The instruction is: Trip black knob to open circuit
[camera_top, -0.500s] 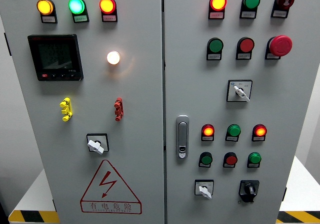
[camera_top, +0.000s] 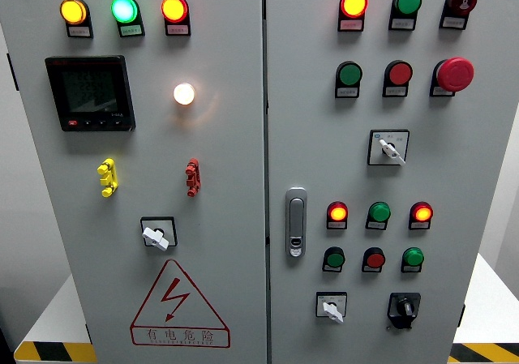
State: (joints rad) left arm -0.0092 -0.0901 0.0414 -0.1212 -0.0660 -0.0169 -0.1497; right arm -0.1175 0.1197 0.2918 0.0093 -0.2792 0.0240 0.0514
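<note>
From the head view, a big grey cabinet [camera_top: 243,137] with two doors fills the picture. No robot hand shows anywhere, so I cannot tell how its fingers are.

The black knob [camera_top: 403,308] sits low on the right door, near the bottom right corner. Its handle seems to point up and a little to the left, but it is small and dark, so this is hard to see. Just to its left is a white switch [camera_top: 331,307] on a square plate. Above them are two rows of three round lights. The top row has a glowing red light [camera_top: 337,213], a green light [camera_top: 379,212] and another glowing red light [camera_top: 421,212]. A silver door handle [camera_top: 296,222] stands upright at the left edge of this door. Higher up is a big red mushroom button [camera_top: 454,74].

On the left door, a black screen [camera_top: 89,92] sits near the top left. A round white lamp [camera_top: 184,94] glows beside it. A red warning triangle [camera_top: 178,303] with a lightning bolt is at the bottom.
</note>
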